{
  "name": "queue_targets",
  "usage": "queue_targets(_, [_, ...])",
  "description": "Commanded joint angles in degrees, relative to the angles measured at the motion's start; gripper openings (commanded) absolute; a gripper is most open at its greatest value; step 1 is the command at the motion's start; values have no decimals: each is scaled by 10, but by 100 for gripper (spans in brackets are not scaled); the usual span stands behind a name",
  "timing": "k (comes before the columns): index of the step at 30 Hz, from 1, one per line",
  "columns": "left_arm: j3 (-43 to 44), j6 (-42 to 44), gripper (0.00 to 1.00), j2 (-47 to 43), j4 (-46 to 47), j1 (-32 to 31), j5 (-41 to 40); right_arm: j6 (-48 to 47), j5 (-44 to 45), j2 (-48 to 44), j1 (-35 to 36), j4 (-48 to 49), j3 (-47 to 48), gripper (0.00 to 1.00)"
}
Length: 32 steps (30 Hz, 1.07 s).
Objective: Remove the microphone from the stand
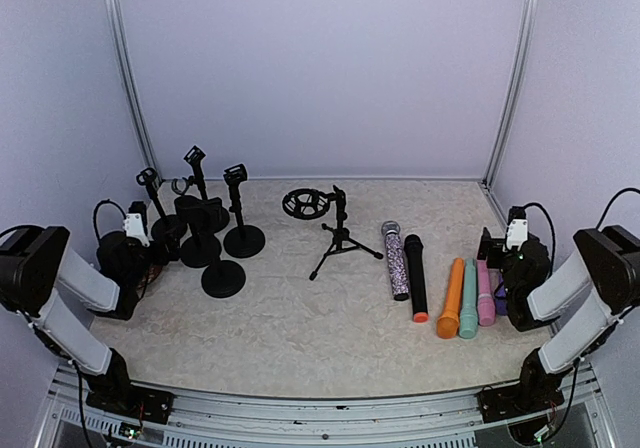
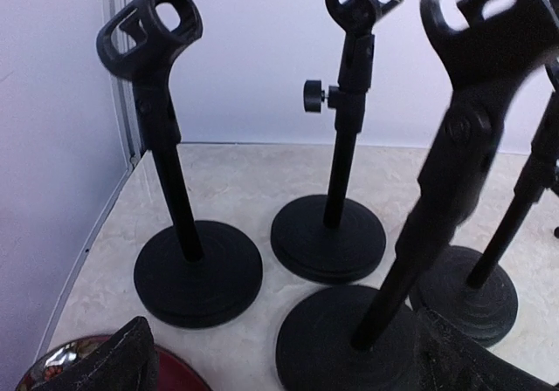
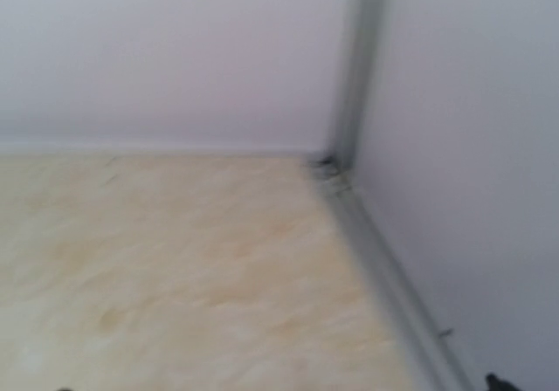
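Several black microphone stands (image 1: 238, 213) with round bases stand at the left; in the left wrist view their clips (image 2: 150, 26) are empty. A small tripod stand (image 1: 338, 230) with a ring mount stands mid-table. Several microphones lie at the right: a patterned one (image 1: 396, 260), a black one (image 1: 415, 276), orange (image 1: 452, 298), teal (image 1: 469, 298) and pink (image 1: 485, 293). My left gripper (image 1: 145, 268) (image 2: 288, 369) is open, low, facing the stand bases, with a dark red shiny object (image 2: 70, 365) by its left finger (image 2: 113, 360). My right gripper (image 1: 505, 273) (image 3: 275, 387) is open beside the pink microphone.
The white booth walls close in on the left, back and right. The right wrist view shows only bare table (image 3: 175, 269) and the back right corner post (image 3: 354, 68). The nearest stand pole (image 2: 437, 225) leans across the left gripper's right side.
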Motion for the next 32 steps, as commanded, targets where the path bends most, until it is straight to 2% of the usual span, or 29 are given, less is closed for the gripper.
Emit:
queue_targets(1, [-38, 33, 99, 8, 125, -19, -6, -18, -86, 25, -8, 39, 10, 100])
queue_targets(3, [-20, 33, 99, 3, 86, -18, -10, -9, -73, 29, -11, 32, 17, 100])
queue_targets(7, [-12, 19, 99, 6, 74, -4, 10, 2, -76, 26, -20, 16, 22, 100])
queue_targets(32, [-8, 14, 99, 10, 71, 2, 13, -1, -75, 28, -20, 25, 19, 100])
